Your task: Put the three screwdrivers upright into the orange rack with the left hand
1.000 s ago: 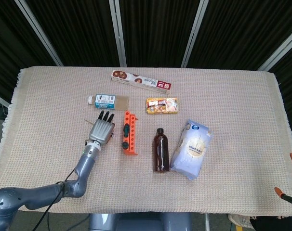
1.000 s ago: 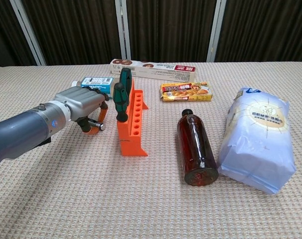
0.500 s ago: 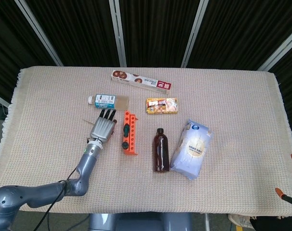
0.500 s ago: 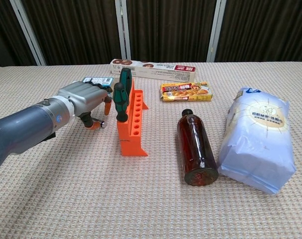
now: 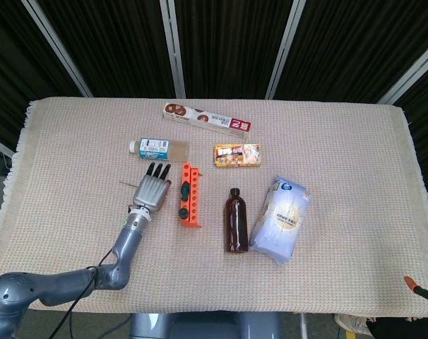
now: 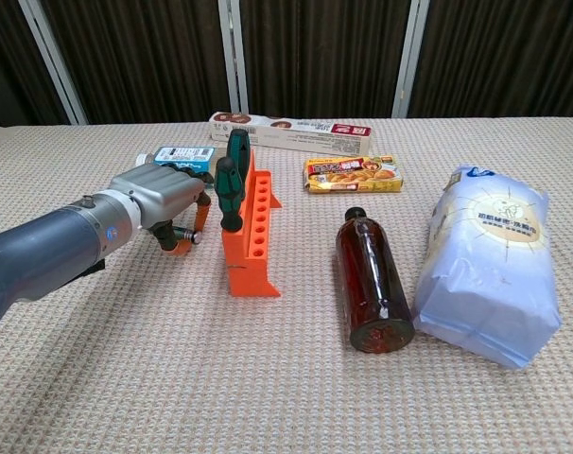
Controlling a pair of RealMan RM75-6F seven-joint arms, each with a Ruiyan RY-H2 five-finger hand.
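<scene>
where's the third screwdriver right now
In the chest view, the third screwdriver, dark-handled, is in the left hand, just left of the orange rack, where two green-handled screwdrivers already stand.

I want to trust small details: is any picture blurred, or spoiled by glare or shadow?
Head view: sharp, evenly lit, only faint shadows. Chest view: sharp; mild glare on the brown bottle; the left hand shades the third screwdriver beneath it.

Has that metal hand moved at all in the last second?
Barely. The left hand rests beside the orange rack; it edged slightly toward the rack half a second ago, then eased back.
</scene>
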